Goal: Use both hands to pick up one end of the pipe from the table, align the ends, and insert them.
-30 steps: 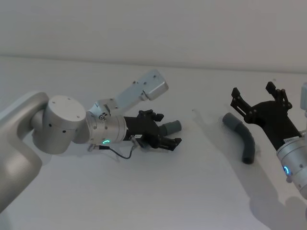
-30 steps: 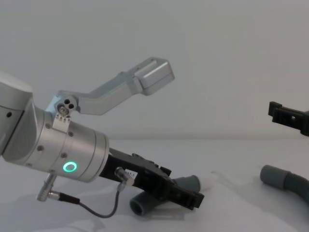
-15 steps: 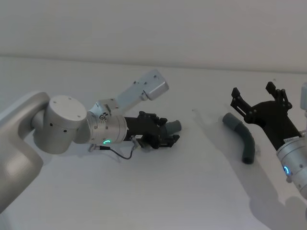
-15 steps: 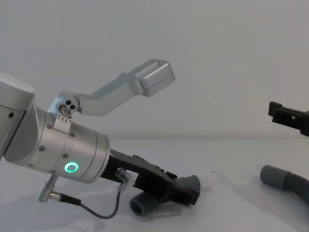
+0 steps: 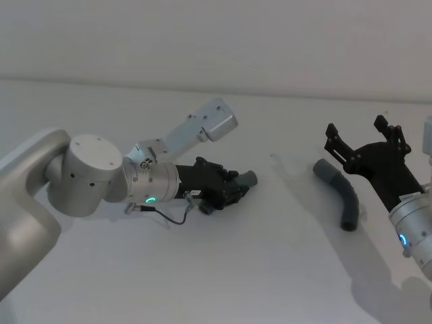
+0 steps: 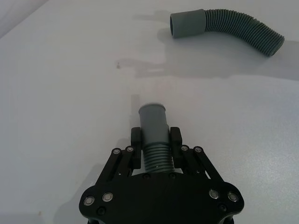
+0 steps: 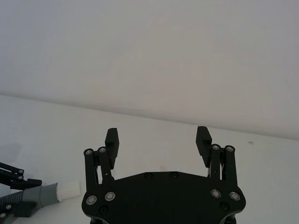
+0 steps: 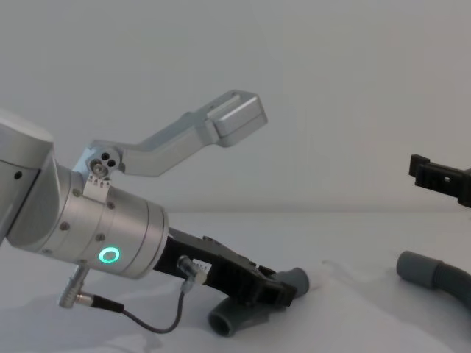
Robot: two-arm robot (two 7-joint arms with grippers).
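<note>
Head view: the left gripper lies low over the white table at centre-left. The right gripper is near the right edge, well apart from it.
Left gripper: its fingers press in from both sides on the ribbed part of the held hose piece, just behind the left cuff.
Held hose piece: it points away from the silver left wrist, toward the right side of the table. In the chest view the cuff end is tilted upward. The open rear end sits low by the table, and I cannot tell whether it touches. The black fingers cover most of the middle.
White spigot: in the right wrist view it sticks out of the left cuff. It is hard to make out from the left wrist view.
Right gripper: its fingers are spread wide with nothing between them. In the chest view it is raised above the table, and the frame edge cuts off all but one finger.
Curved hose piece: it lies on the table just beside the right gripper, ungripped. Its right cuff is turned toward the left gripper. In the chest view the frame edge cuts off its far part.
Gap: the two cuffs are well apart, with bare table between them.
</note>
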